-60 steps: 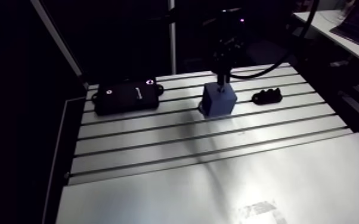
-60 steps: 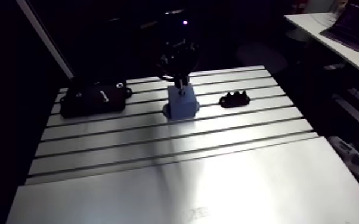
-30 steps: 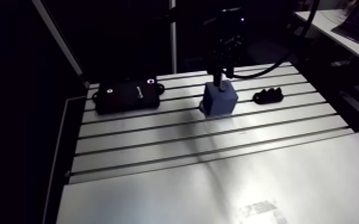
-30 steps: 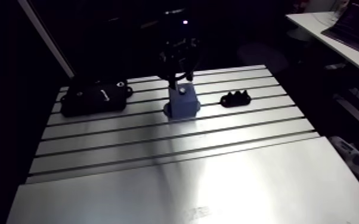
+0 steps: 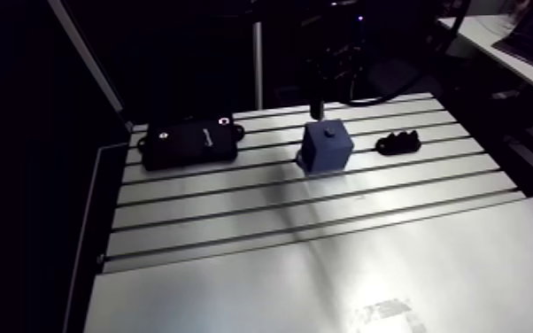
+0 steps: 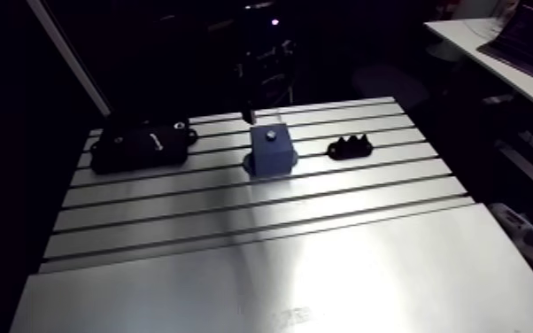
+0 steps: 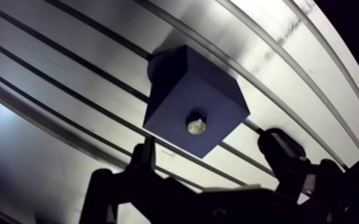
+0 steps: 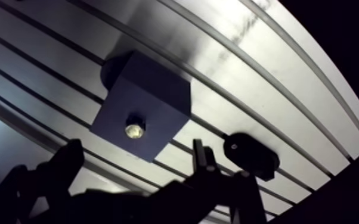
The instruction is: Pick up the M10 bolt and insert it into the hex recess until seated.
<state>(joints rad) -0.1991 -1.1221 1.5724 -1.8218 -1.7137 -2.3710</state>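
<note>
A blue block (image 5: pixel 326 151) stands on the slotted table (image 5: pixel 261 221) near its far middle. The M10 bolt (image 7: pixel 195 126) sits in the recess in the block's top face, with only its shiny head showing. In the wrist view my gripper (image 7: pixel 212 146) hangs above the block, open, one dark finger on each side of the bolt head and clear of it. Nothing is between the fingers. In the arm view the gripper is a dark shape just above and behind the block.
A black box (image 5: pixel 189 142) lies on the table left of the block. A small black ridged holder (image 5: pixel 397 142) lies to the block's right, also seen in the wrist view as a black holder (image 8: pixel 250 156) beside one finger. A bare plate (image 5: pixel 323 283) covers the near half.
Earlier the gripper was down on the block's top with its fingers at the bolt. It has since opened and risen, and the bolt has stayed in the block.
</note>
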